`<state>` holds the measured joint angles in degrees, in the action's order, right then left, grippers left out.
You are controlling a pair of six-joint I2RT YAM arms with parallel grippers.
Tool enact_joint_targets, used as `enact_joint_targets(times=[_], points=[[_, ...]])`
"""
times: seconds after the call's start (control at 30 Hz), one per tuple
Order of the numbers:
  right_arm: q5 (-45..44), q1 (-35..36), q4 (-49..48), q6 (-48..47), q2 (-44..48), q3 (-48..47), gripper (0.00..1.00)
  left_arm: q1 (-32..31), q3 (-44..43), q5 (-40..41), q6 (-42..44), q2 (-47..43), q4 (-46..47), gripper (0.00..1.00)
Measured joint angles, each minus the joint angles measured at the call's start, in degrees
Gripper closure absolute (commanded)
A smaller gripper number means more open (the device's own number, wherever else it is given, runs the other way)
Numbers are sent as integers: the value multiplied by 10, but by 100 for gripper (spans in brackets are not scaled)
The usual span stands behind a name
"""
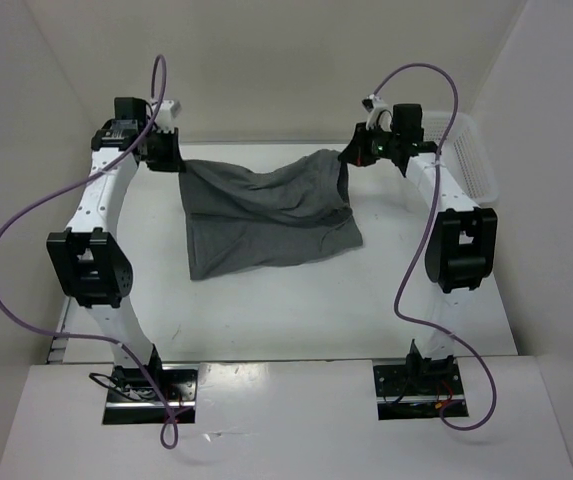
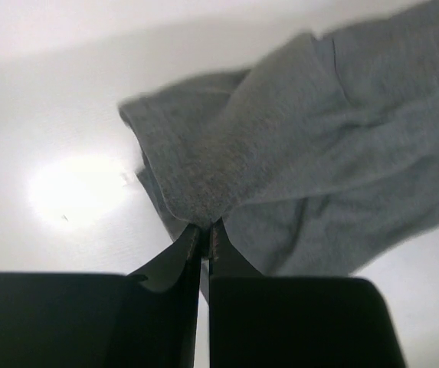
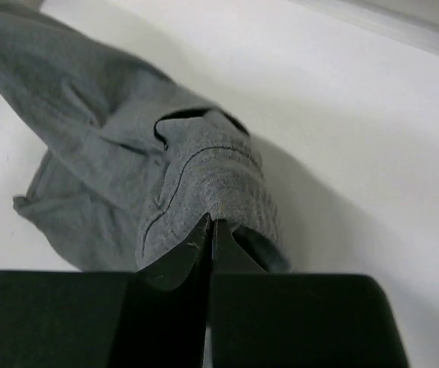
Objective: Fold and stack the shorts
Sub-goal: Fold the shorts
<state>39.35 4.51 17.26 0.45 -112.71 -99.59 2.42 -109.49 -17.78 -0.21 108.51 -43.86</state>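
Observation:
The grey shorts (image 1: 266,215) hang stretched between both arms at the far side of the table, their lower part resting on the surface. My left gripper (image 1: 178,157) is shut on the shorts' far left corner; in the left wrist view the gripper (image 2: 204,228) pinches a fold of the shorts (image 2: 303,138). My right gripper (image 1: 348,155) is shut on the far right corner. In the right wrist view that gripper (image 3: 211,223) clamps the ribbed edge of the shorts (image 3: 204,180), with the rest of the cloth trailing left.
A white mesh basket (image 1: 474,160) stands at the table's far right edge, just beyond the right arm. White walls enclose the table (image 1: 296,310) at the back and sides. Purple cables loop over both arms.

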Motion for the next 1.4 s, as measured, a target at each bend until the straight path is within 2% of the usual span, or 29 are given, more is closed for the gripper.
enact_joint_targets(times=[0.27,0.43,0.47,0.5,0.57,0.73,1.0,1.23,1.33,1.4], points=[[25,-37,61,-92,15,122,100,-15,293,-3,0,-106,-4,100],[24,-58,94,-143,17,139,100,-20,395,1,0,-112,-19,100],[24,-59,96,-149,19,139,96,-20,405,1,0,-114,-21,100],[25,-60,99,-152,23,139,84,-20,412,1,0,-116,-21,100],[30,-58,98,-153,36,148,68,-20,421,1,0,-120,-21,100],[49,-47,96,-150,94,217,47,-20,423,-4,0,-120,-20,100],[48,-40,87,-106,117,324,43,-20,422,-6,0,-116,-20,100],[50,-40,55,-84,98,281,43,-20,414,-10,0,-108,-20,100],[56,-37,41,-82,84,263,50,-20,406,-12,0,-106,-20,100],[54,-32,38,-78,76,259,51,-20,402,-12,0,-103,-20,100]])
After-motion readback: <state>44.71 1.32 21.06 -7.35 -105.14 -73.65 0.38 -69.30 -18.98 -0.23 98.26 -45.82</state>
